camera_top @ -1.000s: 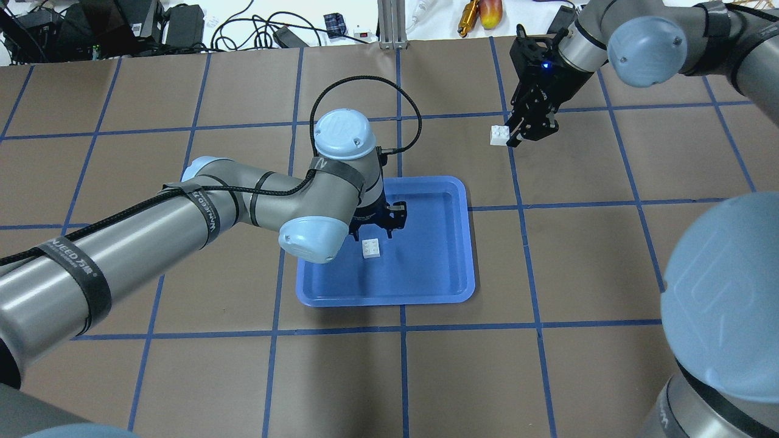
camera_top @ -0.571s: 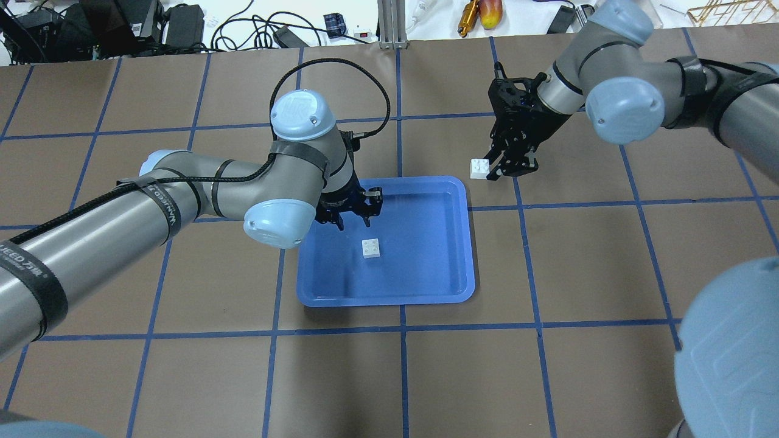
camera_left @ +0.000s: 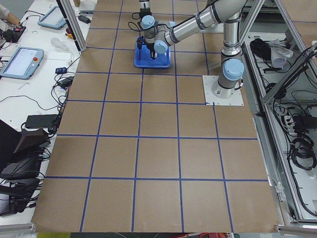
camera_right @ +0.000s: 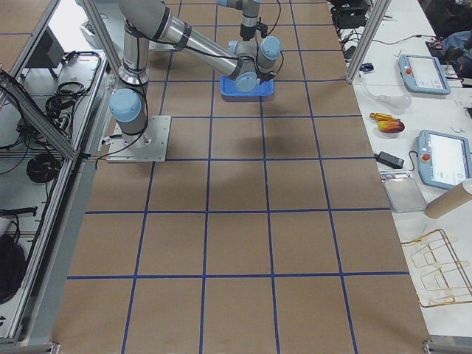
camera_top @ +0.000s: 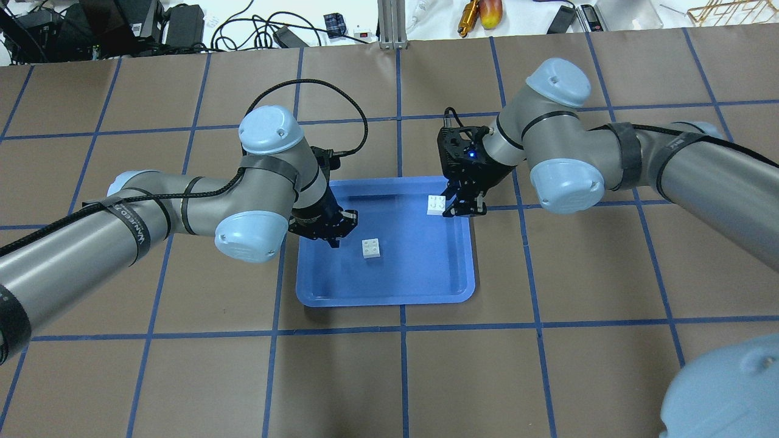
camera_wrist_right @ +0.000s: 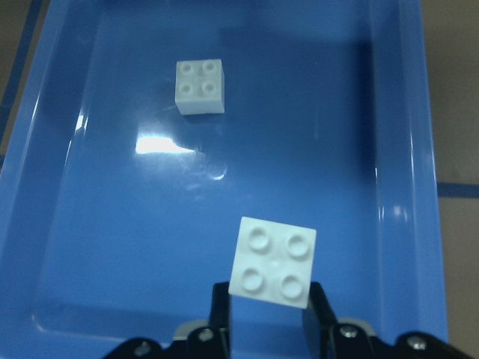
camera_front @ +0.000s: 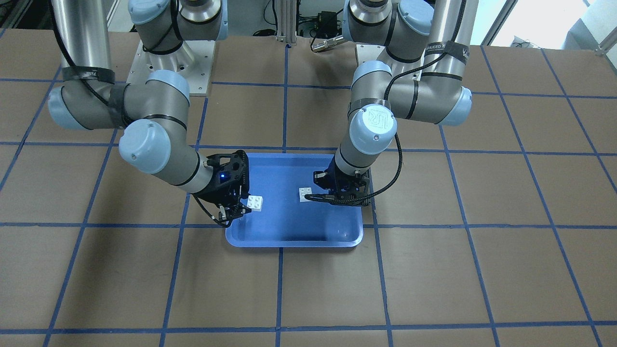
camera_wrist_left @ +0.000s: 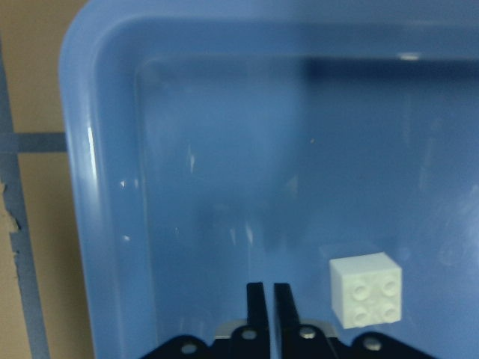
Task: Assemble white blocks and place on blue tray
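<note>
The blue tray (camera_top: pixel 389 300) lies mid-table. One white block (camera_top: pixel 371 248) sits studs up on its floor. My left gripper (camera_top: pixel 333 237) is shut and empty, low over the tray's left part, just left of that block; the left wrist view shows its fingers (camera_wrist_left: pixel 257 303) pressed together with the block (camera_wrist_left: pixel 365 289) to their right. My right gripper (camera_top: pixel 451 209) is shut on the second white block (camera_top: pixel 436 205), held above the tray's far right corner. The right wrist view shows the held block (camera_wrist_right: pixel 273 262), studs toward the camera, and the other block (camera_wrist_right: pixel 200 86) beyond.
Brown table with a blue tape grid. Cables, tools and boxes lie beyond the far edge (camera_top: pixel 304 30). In the front view my right gripper (camera_front: pixel 239 207) is at the tray's (camera_front: pixel 294 242) left edge and my left gripper (camera_front: pixel 324 197) at its right side.
My right arm has carried its white block from the far right in over the tray's corner. My left gripper has drawn back left from the lying block and shut.
</note>
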You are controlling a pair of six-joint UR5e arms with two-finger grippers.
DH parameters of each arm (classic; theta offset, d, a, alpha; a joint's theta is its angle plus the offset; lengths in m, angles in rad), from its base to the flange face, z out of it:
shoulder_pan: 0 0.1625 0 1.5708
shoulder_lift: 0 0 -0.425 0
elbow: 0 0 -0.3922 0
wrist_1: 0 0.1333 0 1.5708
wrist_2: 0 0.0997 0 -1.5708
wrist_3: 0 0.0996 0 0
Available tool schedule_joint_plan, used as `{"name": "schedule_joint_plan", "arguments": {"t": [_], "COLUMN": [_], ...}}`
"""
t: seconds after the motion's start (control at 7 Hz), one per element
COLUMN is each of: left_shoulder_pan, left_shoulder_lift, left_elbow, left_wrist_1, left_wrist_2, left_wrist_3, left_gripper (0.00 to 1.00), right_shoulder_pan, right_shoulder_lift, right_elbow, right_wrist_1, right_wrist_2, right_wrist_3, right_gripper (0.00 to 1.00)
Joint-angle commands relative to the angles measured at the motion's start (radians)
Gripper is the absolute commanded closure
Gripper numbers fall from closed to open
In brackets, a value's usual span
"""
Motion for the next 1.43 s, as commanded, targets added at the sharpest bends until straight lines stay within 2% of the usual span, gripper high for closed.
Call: {"name": "schedule_joint_plan", "arguments": {"t": [0.0,0.43,0.71,1.29], "left_shoulder_pan": [0.004,0.005,0.007,0.007], "left_shoulder_lift": [-0.017,-0.04,-0.037,-0.036], "left_elbow": [-0.005,-0.004,0.002,-0.004], "left_wrist_1": [0.014,0.011,0.014,0.014], "left_wrist_2": [-0.078,-0.08,-0.118,-0.126], "left_wrist_3": [-0.016,-0.005,-0.019,-0.049], "left_gripper": [1.0,1.0,1.0,1.0], "right_shoulder_pan": [0.059,0.094,0.108,0.133], "right_shoulder_lift": [0.013,0.088,0.092,0.093], "right_elbow": [0.009,0.028,0.043,0.051], "right_wrist_1": [-0.072,-0.19,-0.19,-0.19], "right_wrist_2": [-0.006,-0.004,-0.003,-0.004], "right_wrist_3": [0.065,0.066,0.071,0.102], "right_gripper": [1.0,1.0,1.0,1.0]}}
